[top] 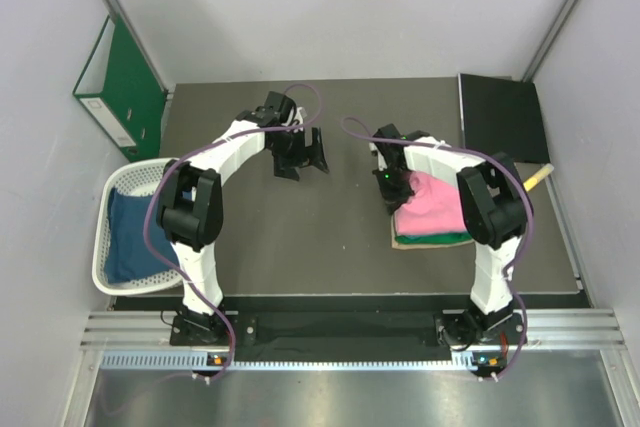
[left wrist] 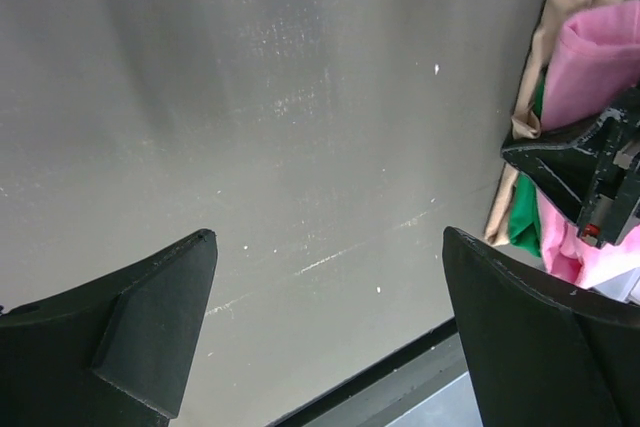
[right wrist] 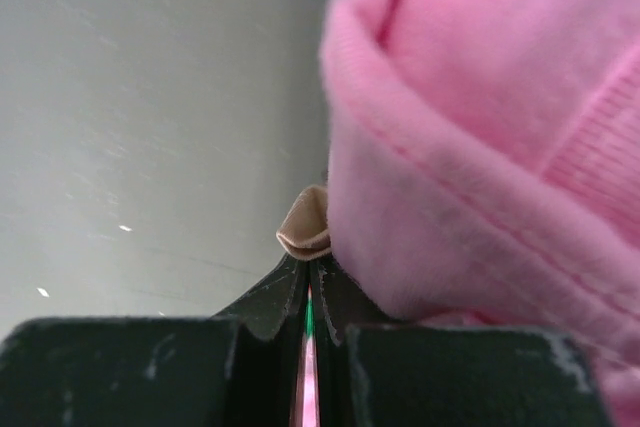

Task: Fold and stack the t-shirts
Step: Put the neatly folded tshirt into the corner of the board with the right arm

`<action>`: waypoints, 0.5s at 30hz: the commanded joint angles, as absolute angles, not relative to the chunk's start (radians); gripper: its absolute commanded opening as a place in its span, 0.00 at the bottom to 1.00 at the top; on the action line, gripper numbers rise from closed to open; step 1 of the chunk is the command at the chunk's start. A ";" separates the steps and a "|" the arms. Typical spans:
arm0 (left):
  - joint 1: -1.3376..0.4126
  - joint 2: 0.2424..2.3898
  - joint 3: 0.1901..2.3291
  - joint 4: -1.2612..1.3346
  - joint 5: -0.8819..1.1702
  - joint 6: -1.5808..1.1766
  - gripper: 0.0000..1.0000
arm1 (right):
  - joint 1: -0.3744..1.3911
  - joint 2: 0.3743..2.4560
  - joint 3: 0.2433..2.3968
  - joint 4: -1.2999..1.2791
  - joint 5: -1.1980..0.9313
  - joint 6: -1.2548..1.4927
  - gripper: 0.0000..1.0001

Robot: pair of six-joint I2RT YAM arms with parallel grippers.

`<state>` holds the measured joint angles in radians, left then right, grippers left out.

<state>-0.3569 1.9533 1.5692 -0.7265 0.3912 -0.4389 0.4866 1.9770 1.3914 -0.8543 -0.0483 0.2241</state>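
Right gripper (right wrist: 308,277) nearest the lens: jaws pressed almost together, a thin sliver of pink and green cloth visible between them, tan fold (right wrist: 305,227) pinched at the tips. Pink t-shirt (right wrist: 480,127): soft knit, stitched hem, rolled edge. It tops the folded stack (top: 432,217) on the table's right side, over a green t-shirt (top: 440,239). Dark blue t-shirt (top: 135,237) lies crumpled in the white basket (top: 105,197), far left. Left gripper (left wrist: 330,337) spread wide, holding nothing, above the grey table (left wrist: 300,97).
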 commanded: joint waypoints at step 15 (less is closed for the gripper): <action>-0.351 1.967 1.641 -0.735 0.411 -0.413 0.99 | 0.068 1.767 1.146 -0.957 0.208 0.224 0.00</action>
